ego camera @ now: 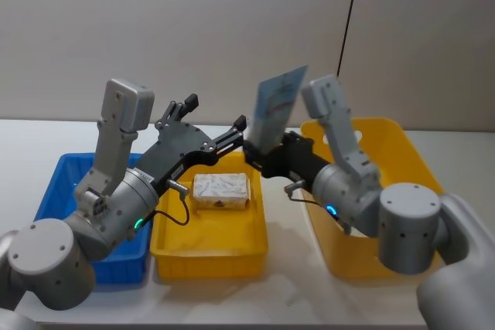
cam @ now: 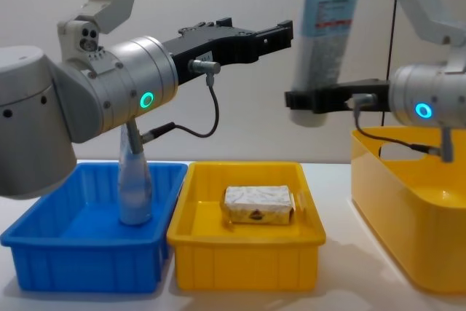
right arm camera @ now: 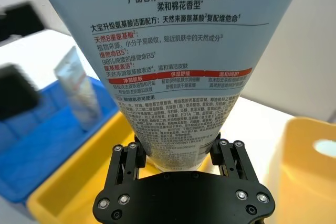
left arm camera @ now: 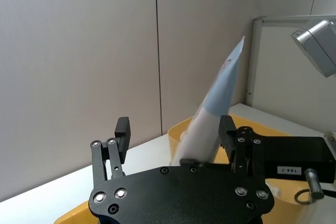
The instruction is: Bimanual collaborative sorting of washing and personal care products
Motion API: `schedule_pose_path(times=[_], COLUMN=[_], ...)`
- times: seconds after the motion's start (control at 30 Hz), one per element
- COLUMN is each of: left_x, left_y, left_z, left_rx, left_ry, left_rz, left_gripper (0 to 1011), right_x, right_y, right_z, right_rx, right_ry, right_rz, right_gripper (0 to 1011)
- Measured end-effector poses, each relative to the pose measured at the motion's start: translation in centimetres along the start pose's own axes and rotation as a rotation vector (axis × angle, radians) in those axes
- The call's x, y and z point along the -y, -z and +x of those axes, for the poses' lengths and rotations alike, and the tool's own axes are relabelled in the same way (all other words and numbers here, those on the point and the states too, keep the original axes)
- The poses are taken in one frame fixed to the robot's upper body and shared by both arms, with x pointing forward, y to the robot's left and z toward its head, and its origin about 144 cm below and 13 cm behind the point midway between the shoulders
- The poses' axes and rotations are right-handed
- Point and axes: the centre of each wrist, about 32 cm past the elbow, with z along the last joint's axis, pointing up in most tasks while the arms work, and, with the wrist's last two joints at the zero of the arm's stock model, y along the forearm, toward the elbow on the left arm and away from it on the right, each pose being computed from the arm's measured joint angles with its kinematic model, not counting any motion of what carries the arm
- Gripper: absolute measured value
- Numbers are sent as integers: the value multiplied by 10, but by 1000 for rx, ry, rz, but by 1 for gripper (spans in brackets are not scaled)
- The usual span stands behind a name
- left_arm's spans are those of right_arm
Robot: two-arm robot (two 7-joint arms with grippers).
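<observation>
My right gripper (ego camera: 259, 152) (cam: 306, 100) (right arm camera: 178, 148) is shut on the lower end of a tall light-blue-and-white squeeze tube (ego camera: 276, 107) (cam: 326, 41) (right arm camera: 168, 61). It holds the tube upright, high above the table. My left gripper (ego camera: 213, 117) (cam: 255, 34) (left arm camera: 173, 129) is open, raised to the same height, with its fingertips close beside the tube (left arm camera: 215, 108) and apart from it. A whitish wrapped block pack (ego camera: 220, 191) (cam: 258, 204) lies in the small yellow bin (ego camera: 209, 260) (cam: 247, 260). Another squeeze tube (cam: 135, 187) (right arm camera: 79, 90) stands in the blue bin (ego camera: 54, 183) (cam: 87, 267).
A larger yellow bin (ego camera: 402, 144) (cam: 408, 253) stands on the right of the white table, under my right arm. The blue bin, the small yellow bin and the large one sit in a row from left to right. A plain wall is behind.
</observation>
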Motion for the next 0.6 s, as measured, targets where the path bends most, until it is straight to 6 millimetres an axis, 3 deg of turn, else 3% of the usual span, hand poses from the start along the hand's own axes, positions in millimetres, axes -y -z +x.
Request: schedule_pose_path(times=[0.6], left_x=[0], left_y=[0], left_z=[0], left_rx=[0], left_ry=[0], left_rz=[0], left_gripper=[1001], right_x=[27], right_y=[4], right_z=[23], right_rx=[-109], right_ry=[268], right_rz=[-56], right_gripper=[633])
